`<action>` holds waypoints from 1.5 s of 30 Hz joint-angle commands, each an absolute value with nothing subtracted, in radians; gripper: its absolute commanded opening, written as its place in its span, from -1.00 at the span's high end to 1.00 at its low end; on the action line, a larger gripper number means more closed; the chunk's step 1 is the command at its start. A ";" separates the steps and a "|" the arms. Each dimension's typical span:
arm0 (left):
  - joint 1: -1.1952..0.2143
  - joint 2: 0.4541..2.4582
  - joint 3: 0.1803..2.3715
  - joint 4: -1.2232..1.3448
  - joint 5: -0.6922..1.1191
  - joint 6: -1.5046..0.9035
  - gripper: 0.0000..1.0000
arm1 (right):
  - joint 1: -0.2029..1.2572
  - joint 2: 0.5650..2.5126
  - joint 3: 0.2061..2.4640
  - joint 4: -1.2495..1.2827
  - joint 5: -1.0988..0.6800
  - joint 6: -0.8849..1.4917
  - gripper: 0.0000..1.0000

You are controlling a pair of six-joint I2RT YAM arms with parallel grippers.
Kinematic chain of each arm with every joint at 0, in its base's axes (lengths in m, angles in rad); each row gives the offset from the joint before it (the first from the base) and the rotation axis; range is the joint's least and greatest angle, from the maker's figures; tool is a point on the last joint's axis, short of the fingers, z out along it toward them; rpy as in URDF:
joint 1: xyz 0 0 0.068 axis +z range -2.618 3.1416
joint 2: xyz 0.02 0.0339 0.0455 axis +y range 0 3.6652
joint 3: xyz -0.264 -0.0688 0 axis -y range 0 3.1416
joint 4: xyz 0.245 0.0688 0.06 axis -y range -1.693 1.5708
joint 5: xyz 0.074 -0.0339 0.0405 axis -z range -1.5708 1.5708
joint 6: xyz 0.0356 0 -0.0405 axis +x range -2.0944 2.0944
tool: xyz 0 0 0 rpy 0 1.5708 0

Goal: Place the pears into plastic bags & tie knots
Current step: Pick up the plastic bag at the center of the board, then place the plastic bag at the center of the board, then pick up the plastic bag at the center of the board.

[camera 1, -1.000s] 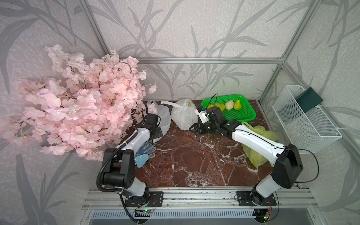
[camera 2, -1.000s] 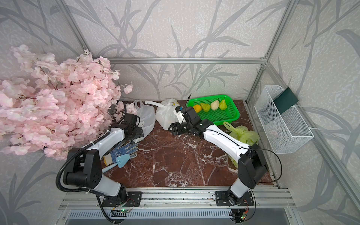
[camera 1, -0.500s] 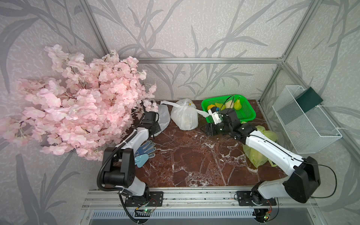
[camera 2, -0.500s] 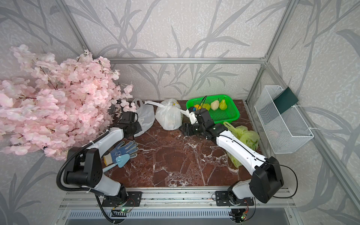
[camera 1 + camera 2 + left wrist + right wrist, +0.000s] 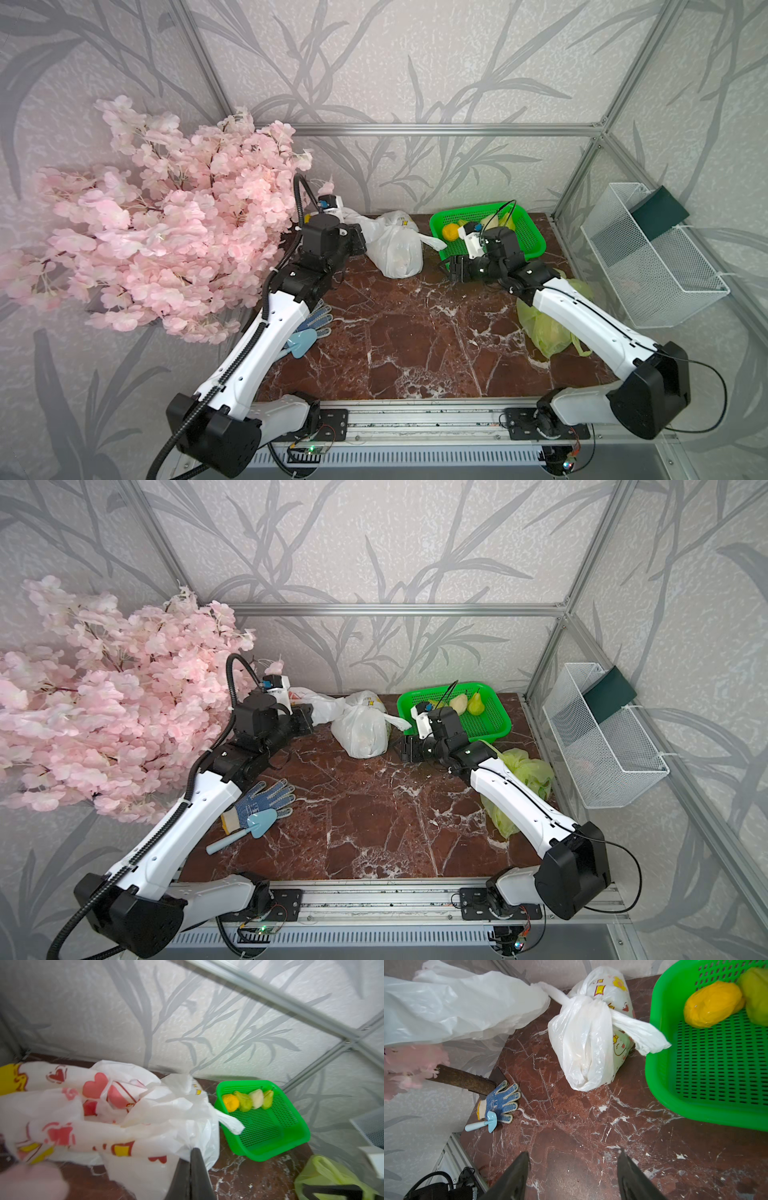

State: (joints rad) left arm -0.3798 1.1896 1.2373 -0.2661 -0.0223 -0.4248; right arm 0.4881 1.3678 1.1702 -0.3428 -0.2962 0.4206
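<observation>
Your left jaws are pressed together on a gathered fold of the open white bag (image 5: 62,1105). It is thin, crinkled, half-clear film printed with pink hearts and yellow shapes, and it bunches to a point at the tips. Just past those tips sits the knotted white bag (image 5: 583,1043), a plump, glossy bundle with its handles tied and two loose tails sticking out. Farther beyond it is the green basket (image 5: 270,1136), made of rigid plastic with a slotted floor. The pears (image 5: 245,1101) lie inside in a row along its far wall: two matte green and one pale cream between them, all teardrop-shaped, with a rounder yellow fruit (image 5: 229,1102) at the near end of the row.

Your right jaws stand apart and hold nothing, above the bare desk (image 5: 571,1126), which is red-brown marble with white veins. The knotted bag lies ahead of them, not touching. The basket is ahead and off to one side. Behind them, under the right arm, lies a crumpled yellow-green bag (image 5: 544,332).
</observation>
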 commanded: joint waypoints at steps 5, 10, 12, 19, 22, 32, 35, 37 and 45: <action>-0.640 1.172 1.187 -0.118 0.032 -0.401 1.00 | 0.389 1.291 1.150 -0.332 -0.295 0.483 -0.35; -0.845 1.233 1.017 -0.019 0.086 -0.401 1.00 | 0.320 1.288 1.145 -0.334 -0.321 0.508 -0.41; -0.889 1.276 0.967 -0.001 0.138 -0.406 0.91 | 0.309 1.294 1.155 -0.345 -0.324 0.491 -0.46; -0.881 1.297 0.861 -0.119 0.283 -0.375 -0.04 | 0.338 1.415 1.257 -0.498 -0.344 0.311 -0.55; -0.822 1.216 0.852 -0.253 0.298 -0.396 -0.13 | 0.415 1.472 1.317 -0.594 -0.254 0.213 -0.58; -0.504 0.947 0.748 -0.392 0.340 -0.445 -0.17 | 0.596 1.730 1.523 -0.627 -0.109 0.251 -0.61; -0.442 0.981 0.769 -0.434 0.313 -0.446 -0.10 | 0.658 1.819 1.599 -0.626 -0.080 0.281 -0.61; -0.416 0.988 0.778 -0.438 0.288 -0.459 -0.08 | 0.692 1.882 1.645 -0.637 -0.039 0.310 -0.61; -0.363 0.980 0.794 -0.454 0.255 -0.427 -0.07 | 0.758 2.135 1.807 -0.684 0.142 0.474 -0.55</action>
